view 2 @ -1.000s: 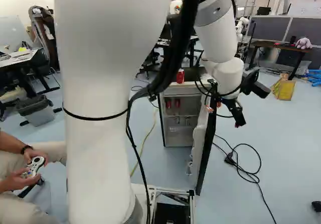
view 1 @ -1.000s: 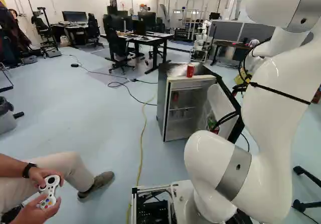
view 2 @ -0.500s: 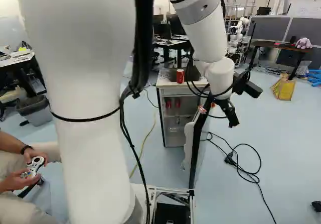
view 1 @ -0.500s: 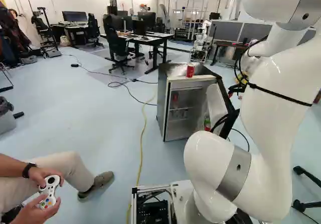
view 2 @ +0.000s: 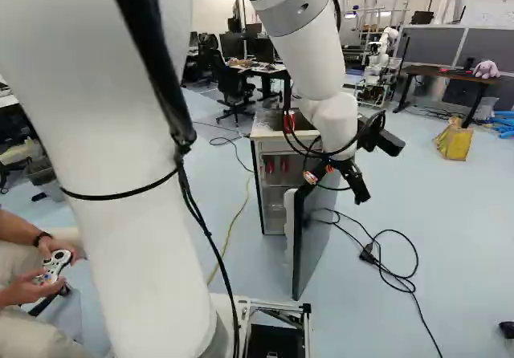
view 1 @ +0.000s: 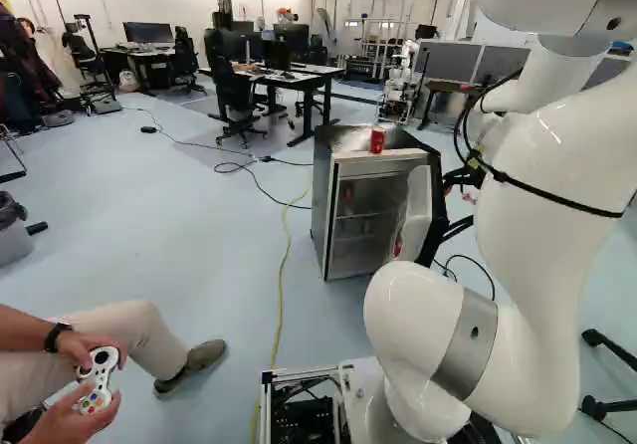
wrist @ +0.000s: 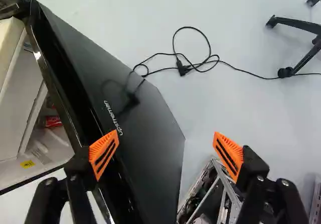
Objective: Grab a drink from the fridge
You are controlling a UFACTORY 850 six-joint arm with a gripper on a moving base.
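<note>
End effector (wrist: 166, 147) (black, orange-padded) is spread wide, pinching nothing, with one finger by the edge of the half-open flat black fridge door (wrist: 150, 143), probably to nudge it shut imo, though the red drink cans (view 2: 283, 164) are inside the little grey fridge (view 1: 321, 195).

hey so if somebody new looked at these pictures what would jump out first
Probably the big white arm, filling the right of the left base view. Next, the fridge ahead, its dark door open, a red can on top. Then the open gripper near that door, with bright orange pads.
</note>
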